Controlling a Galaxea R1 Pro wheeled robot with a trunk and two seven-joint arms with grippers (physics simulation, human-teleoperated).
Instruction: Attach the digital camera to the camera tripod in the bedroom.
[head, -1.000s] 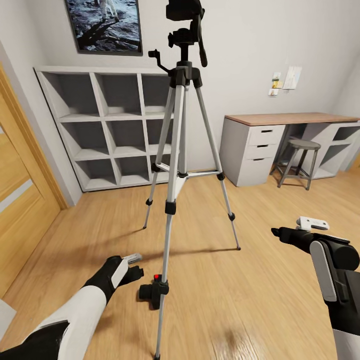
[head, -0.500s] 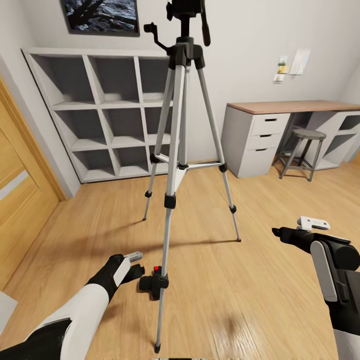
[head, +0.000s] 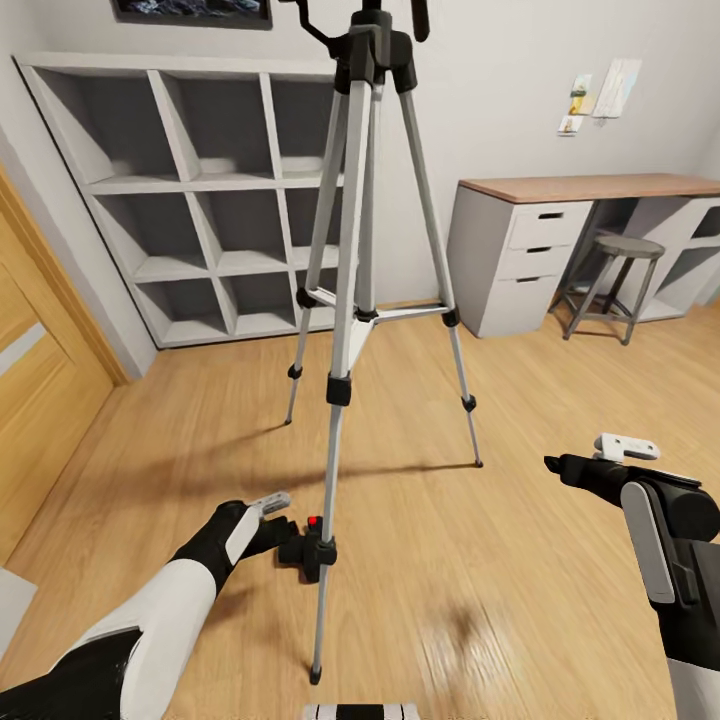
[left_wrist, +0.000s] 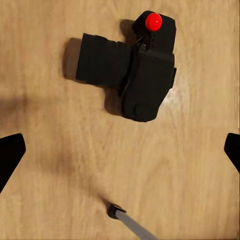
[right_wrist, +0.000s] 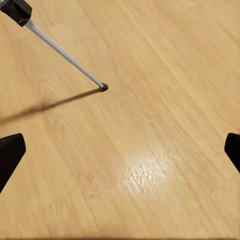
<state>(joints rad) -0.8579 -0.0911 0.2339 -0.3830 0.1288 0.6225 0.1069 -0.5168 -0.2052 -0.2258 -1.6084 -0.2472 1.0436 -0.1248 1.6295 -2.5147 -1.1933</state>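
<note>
The camera tripod (head: 345, 330) stands on the light wooden floor (head: 540, 560) of the bedroom, its three silver legs spread. The near leg comes down toward the robot and its black foot rests on the boards; the black head is cut off by the upper edge of the head view.

The digital camera (head: 308, 548) lies on the floor just beside that near leg, partly hidden behind it in the head view. In the left wrist view the camera (left_wrist: 131, 72) lies flat on the planks with its lens barrel pointing sideways and the red button at one end of the body.

The left gripper (head: 272, 520) reaches down low, close to the camera but apart from it. Its jaws are spread wide, with nothing between them.

The right gripper (head: 578, 462) hangs well off to the right, above bare floor, also wide and holding nothing.

Behind the tripod stand grey cube shelves (head: 200, 200) against the wall, and further right a worktop (head: 590, 187) with white drawers and a round stool (head: 615, 280). An oak door (head: 40, 400) is at the left.
</note>
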